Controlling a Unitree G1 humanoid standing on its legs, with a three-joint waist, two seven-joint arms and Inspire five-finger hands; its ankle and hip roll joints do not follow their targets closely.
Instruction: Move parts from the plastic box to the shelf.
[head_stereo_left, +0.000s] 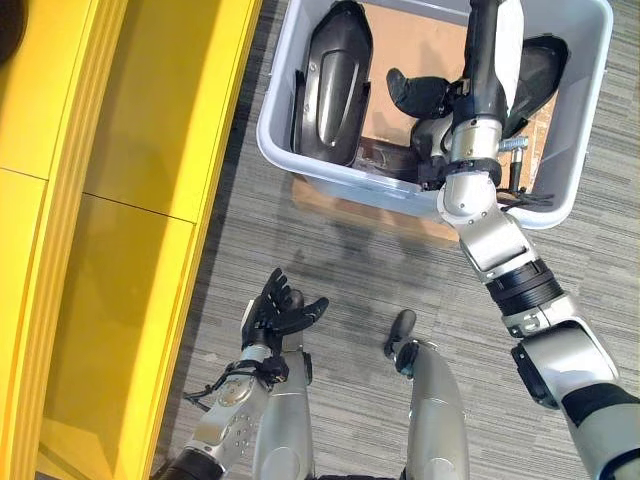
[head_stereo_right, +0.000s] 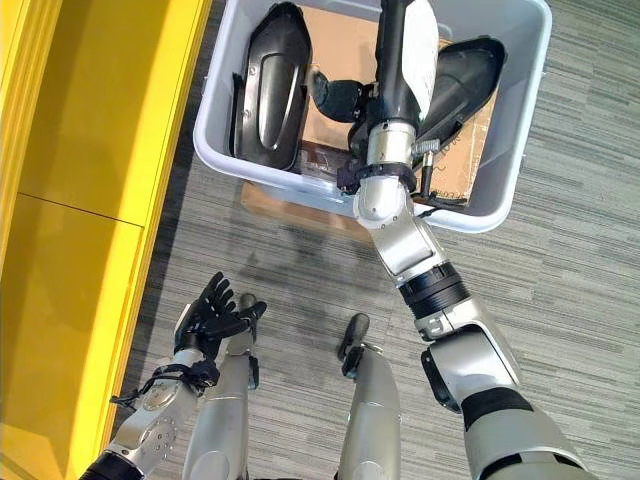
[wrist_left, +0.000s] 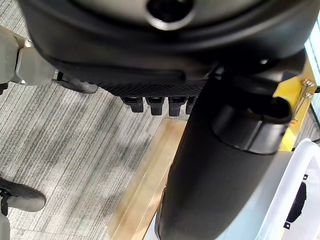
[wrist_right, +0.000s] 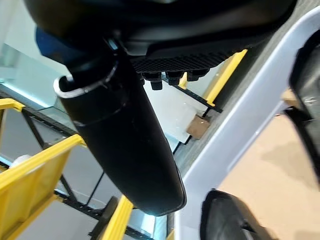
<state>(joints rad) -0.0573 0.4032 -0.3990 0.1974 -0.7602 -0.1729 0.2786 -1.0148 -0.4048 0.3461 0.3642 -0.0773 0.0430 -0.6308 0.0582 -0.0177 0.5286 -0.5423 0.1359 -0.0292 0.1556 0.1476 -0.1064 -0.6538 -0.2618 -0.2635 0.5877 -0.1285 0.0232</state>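
Left eye view: you've got the pale grey plastic box on the carpet floor, top centre-right, w/ brown cardboard lining its bottom. Inside: a big dark curved part leaning at the box's left end, another dark part at the right end. Your right robot hand reaches out above the box over the near wall; its fingers are spread, holding nothing. The yellow shelf runs down the left side, close to the box. Your left robot hand hangs low over the carpet, fingers spread and relaxed, nothing in it.

Right eye view: same layout. The right arm crosses the box's near rim, hand above the right-end part. A flat wood board sticks out from under the box.

Left wrist view: dark palm up close, fingertips in a straight row, holding nothing; carpet and the board's edge beyond.

Right wrist view: thumb stands out straight; box wall and cardboard just beside it. Fingers open, holding nothing.
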